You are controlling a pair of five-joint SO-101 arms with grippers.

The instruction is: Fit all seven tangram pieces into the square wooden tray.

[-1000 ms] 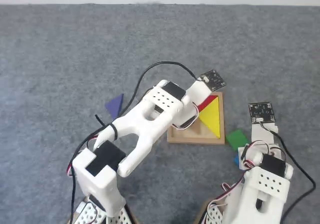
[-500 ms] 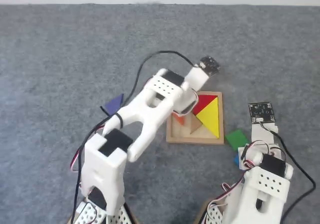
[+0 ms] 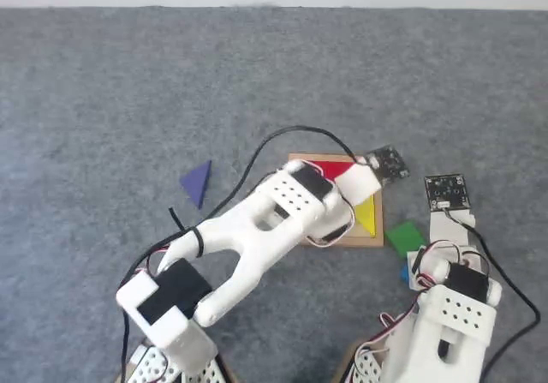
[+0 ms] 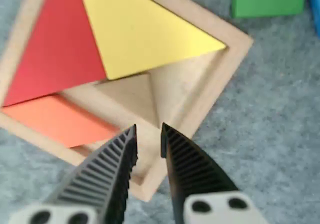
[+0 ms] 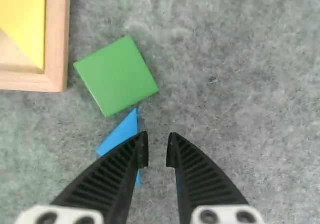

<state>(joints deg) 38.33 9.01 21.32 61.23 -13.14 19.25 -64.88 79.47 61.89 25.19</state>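
The square wooden tray (image 4: pixel 220 73) holds a red triangle (image 4: pixel 55 58), a yellow triangle (image 4: pixel 140 33), an orange piece (image 4: pixel 60 126) and a small wood-coloured triangle (image 4: pixel 132 96). My left gripper (image 4: pixel 148 134) hangs over the tray's near corner, shut with only a narrow slit and nothing in it. A green square (image 5: pixel 116 76) and a blue triangle (image 5: pixel 120 134) lie on the carpet just right of the tray (image 5: pixel 56 33). My right gripper (image 5: pixel 157 144) hovers beside the blue triangle, shut and empty. A purple triangle (image 3: pixel 198 180) lies far to the left.
The left arm (image 3: pixel 282 220) stretches across the tray (image 3: pixel 377 239) and hides most of it from above. The right arm (image 3: pixel 449 297) stands at the near right. Grey carpet covers the whole table, with open room at the back and left.
The left arm has swung from the tray's far side to the right and nearer, now lying over the tray. The right arm has not moved.
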